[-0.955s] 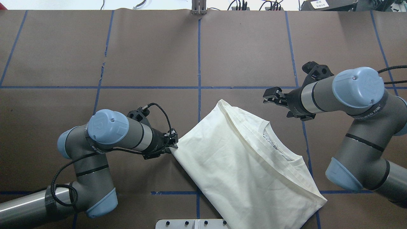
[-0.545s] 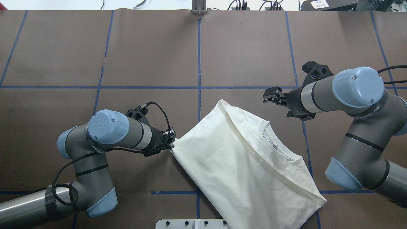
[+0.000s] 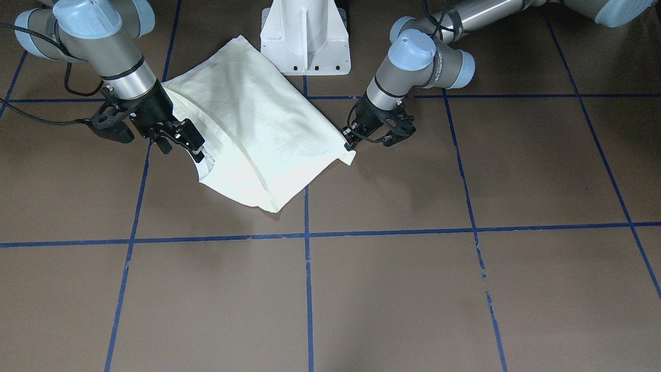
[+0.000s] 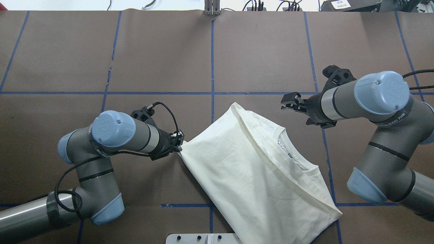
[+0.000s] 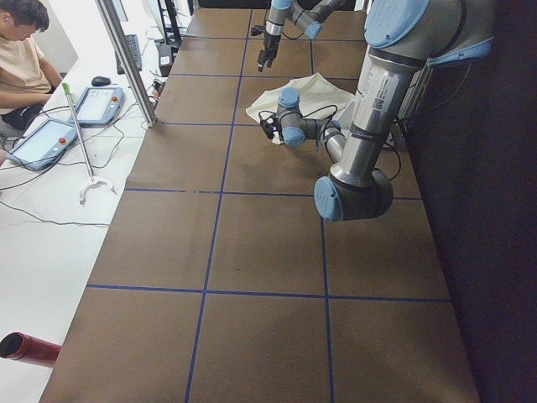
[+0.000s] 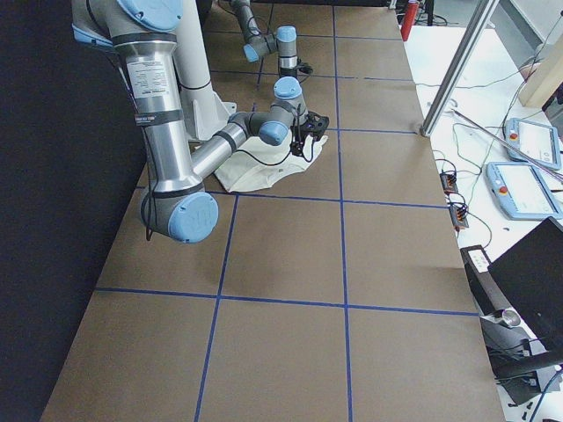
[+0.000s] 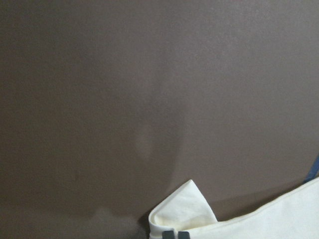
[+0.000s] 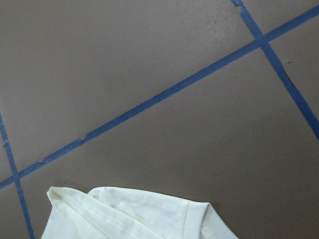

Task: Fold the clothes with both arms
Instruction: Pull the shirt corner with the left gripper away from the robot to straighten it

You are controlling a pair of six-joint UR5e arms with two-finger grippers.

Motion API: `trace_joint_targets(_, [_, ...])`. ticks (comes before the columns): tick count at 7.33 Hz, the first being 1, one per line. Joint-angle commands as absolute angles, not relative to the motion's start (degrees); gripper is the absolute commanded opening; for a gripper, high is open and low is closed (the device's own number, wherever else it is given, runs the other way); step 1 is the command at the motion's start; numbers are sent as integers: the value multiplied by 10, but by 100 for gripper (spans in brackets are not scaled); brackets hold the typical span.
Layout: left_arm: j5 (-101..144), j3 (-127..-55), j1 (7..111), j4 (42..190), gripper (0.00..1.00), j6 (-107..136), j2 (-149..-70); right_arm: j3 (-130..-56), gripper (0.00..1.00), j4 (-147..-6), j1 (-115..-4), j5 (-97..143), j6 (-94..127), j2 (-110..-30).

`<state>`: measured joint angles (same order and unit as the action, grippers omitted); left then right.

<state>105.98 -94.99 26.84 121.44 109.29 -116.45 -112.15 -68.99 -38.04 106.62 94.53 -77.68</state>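
The cream long-sleeved T-shirt lies folded and slantwise on the brown paper-covered table, close to the white pedestal base. Its plain side is up and no print shows. Its ribbed round neck sits at the edge nearest the right arm. The left arm's black two-finger gripper is pinched tight on the shirt's pointed corner — the wrist view shows both fingertips pressed together over the cloth. The right arm's black gripper hangs just beyond the neck end with its jaws apart — holding nothing.
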Motion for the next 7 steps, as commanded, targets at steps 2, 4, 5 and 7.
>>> trace_joint_targets(2, [1025,-814,383,1218,0,1020,-1254,-1122,100,-689,-381,1065,947,-777])
trace_joint_targets(4, [1024,-642,437,1268,0,1006,-1378,-1122,100,-689,-380,1066,947,-775])
trace_joint_targets(5, [1023,-577,450,1307,0,991,-1413,-1121,100,-689,-377,1067,947,-774])
trace_joint_targets(7, [1029,-618,450,1318,67,986,-1403,-1106,100,-690,-365,1067,952,-731])
